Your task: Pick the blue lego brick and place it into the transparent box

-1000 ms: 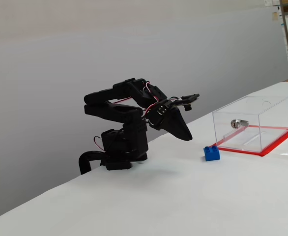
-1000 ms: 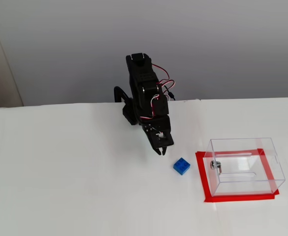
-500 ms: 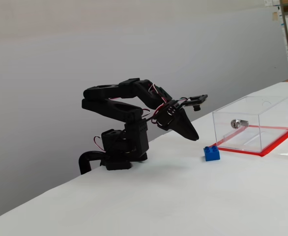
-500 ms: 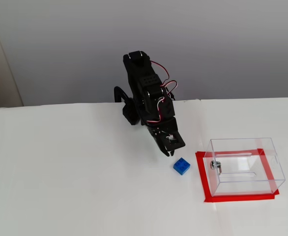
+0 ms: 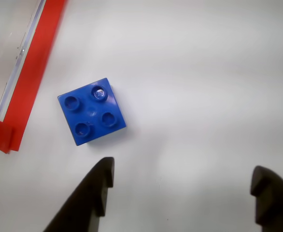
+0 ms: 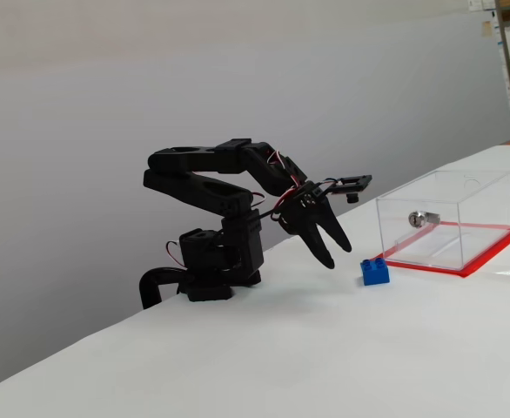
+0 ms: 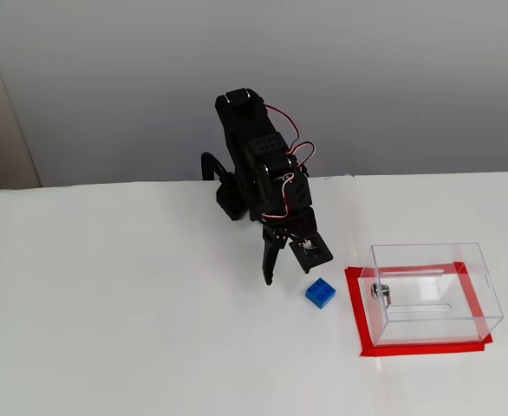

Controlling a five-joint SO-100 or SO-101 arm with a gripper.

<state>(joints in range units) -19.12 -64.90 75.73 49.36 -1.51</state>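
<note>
The blue lego brick [image 5: 91, 111] lies studs up on the white table, just right of the transparent box [image 5: 17, 63] on its red base in the wrist view. My gripper [image 5: 180, 193] is open, its two black fingers spread wide at the bottom edge, and the brick sits above the left finger [image 5: 91, 193], apart from it. In both fixed views the gripper [image 6: 337, 254] [image 7: 295, 269] hangs tilted down above the table, a short way from the brick [image 6: 376, 273] [image 7: 321, 293]. The brick rests beside the box [image 6: 481, 209] [image 7: 427, 247], outside it.
A small silver metal cylinder [image 6: 422, 218] [image 7: 381, 292] sits inside the box. The arm's black base [image 6: 211, 270] is clamped at the table's back edge, with a grey wall behind it. White table surface stretches around the brick.
The gripper was shut and now stands wide open. The arm has moved slightly forward and down toward the brick. Brick and box have not moved.
</note>
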